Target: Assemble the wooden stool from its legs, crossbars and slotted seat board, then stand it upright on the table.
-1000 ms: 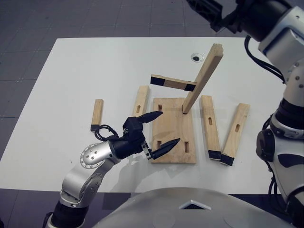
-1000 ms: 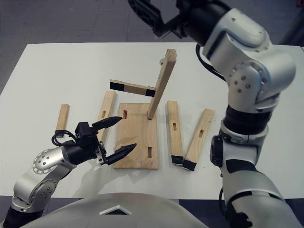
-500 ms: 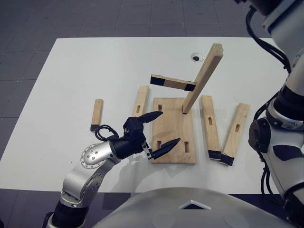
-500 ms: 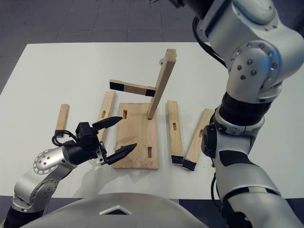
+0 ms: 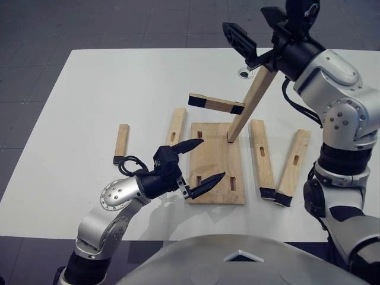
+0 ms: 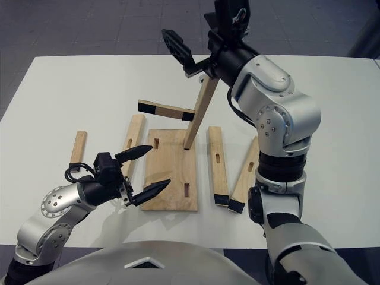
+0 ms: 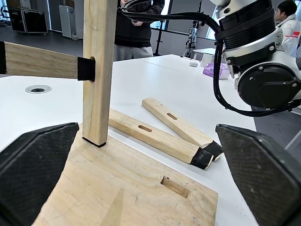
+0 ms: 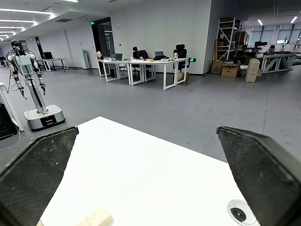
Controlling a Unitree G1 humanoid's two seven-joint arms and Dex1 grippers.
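Left eye view: the seat board (image 5: 217,163) lies flat on the bench (image 5: 89,89). A standing leg (image 5: 252,101) leans in the slot at the board's 1 o'clock corner, and a fitted crossbar (image 5: 215,104) plugged into it points to 9 o'clock. Two loose legs (image 5: 262,157) lie at 3 o'clock of the board; a third leg (image 5: 176,124) and a short crossbar (image 5: 121,142) lie at 9 o'clock. The left gripper (image 5: 212,158) hovers over the board's 7 o'clock corner, fingers wide. The right gripper (image 8: 146,136) is above the standing leg's top, fingers wide, holding nothing.
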